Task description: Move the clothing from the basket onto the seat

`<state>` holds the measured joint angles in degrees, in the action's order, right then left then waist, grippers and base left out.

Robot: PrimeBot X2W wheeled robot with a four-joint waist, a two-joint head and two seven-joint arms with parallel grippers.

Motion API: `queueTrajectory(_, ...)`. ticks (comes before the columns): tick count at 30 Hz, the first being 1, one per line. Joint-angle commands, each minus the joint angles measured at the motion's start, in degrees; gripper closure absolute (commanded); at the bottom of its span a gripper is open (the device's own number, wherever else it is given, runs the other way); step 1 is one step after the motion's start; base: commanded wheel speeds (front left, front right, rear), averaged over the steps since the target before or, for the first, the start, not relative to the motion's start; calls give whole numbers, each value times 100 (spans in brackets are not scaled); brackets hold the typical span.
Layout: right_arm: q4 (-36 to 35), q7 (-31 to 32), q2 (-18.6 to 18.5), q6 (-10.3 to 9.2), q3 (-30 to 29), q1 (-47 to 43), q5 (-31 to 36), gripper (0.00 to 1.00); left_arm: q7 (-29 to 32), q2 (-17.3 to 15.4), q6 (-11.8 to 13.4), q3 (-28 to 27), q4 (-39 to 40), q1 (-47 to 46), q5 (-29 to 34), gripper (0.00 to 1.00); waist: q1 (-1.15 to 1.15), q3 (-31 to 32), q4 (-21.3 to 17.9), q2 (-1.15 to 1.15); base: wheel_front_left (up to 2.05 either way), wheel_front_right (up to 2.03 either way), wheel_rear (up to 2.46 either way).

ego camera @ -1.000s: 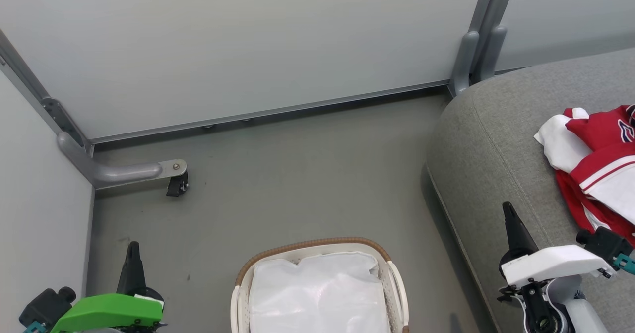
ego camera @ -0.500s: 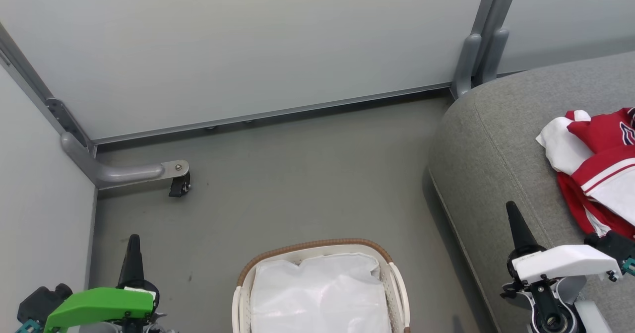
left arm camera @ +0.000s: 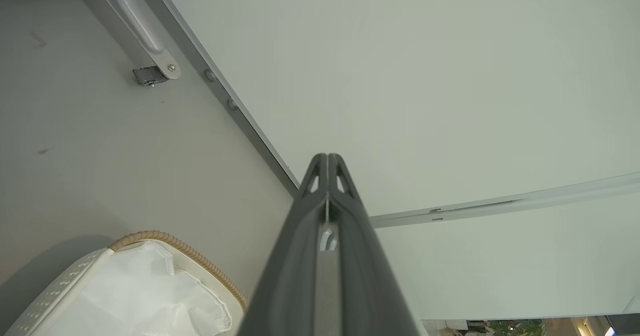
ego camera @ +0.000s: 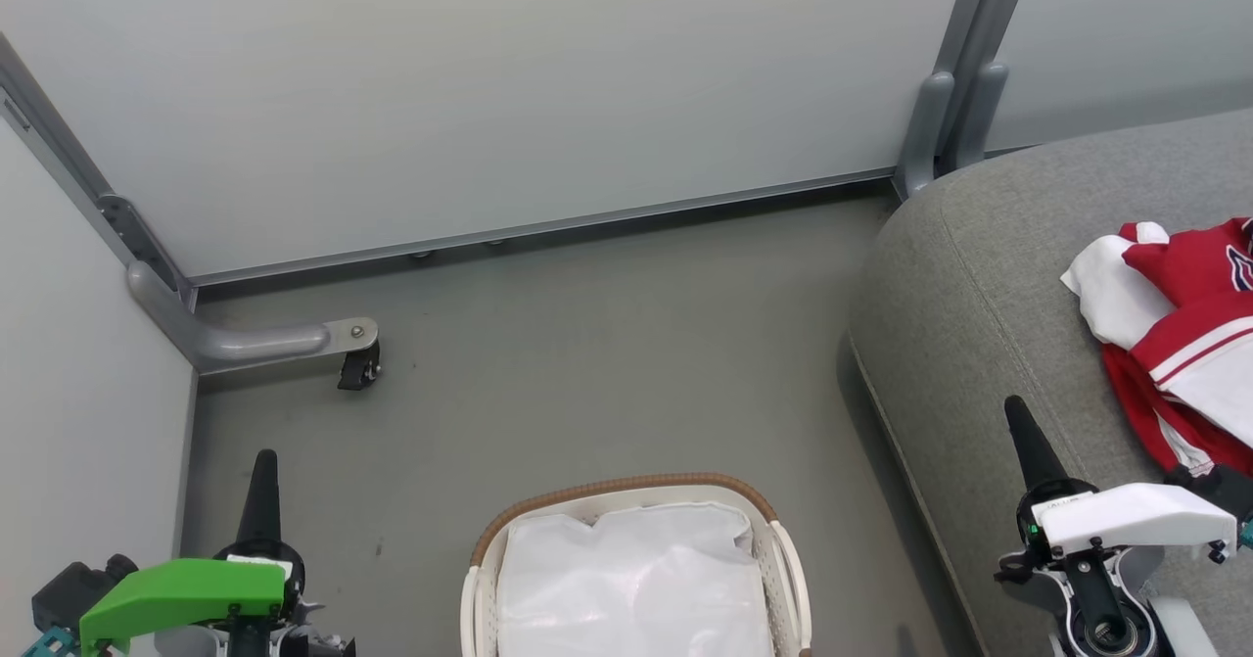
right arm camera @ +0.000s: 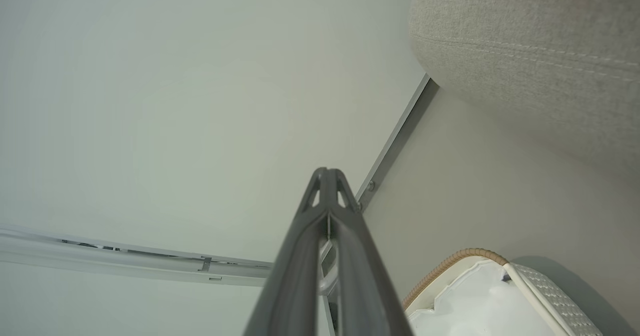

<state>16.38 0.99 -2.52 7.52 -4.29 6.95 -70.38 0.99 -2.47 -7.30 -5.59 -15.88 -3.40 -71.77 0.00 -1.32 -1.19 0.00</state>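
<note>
The left gripper (ego camera: 264, 463) is seen with its two dark fingers (left arm camera: 295, 266) pressed together and nothing held between them; the basket (ego camera: 626, 487), lined with a white cloth liner (ego camera: 631, 579), is set on the floor (ego camera: 587, 344) to the right of it. The right gripper (ego camera: 1018, 412) is likewise closed tight and empty, its tip seen against the seat (ego camera: 969, 275), and the clothing (ego camera: 1184, 334) is heaped on that seat just to the right of this gripper and slightly beyond it, untouched by the fingers, while the basket is placed to its left.
</note>
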Motion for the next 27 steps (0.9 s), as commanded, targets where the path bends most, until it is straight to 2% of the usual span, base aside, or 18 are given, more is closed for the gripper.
queueTrajectory(1,-72,38,-35,-3,-27,-22,-151,100,36,-47,-20,-33,60,-147,-154,100,0,4,4,0,0,0,0)
queueTrajectory(27,-182,358,-44,-4,-156,-69,-1392,100,359,-55,-27,-79,145,-258,-1314,100,0,65,67,0,0,0,0)
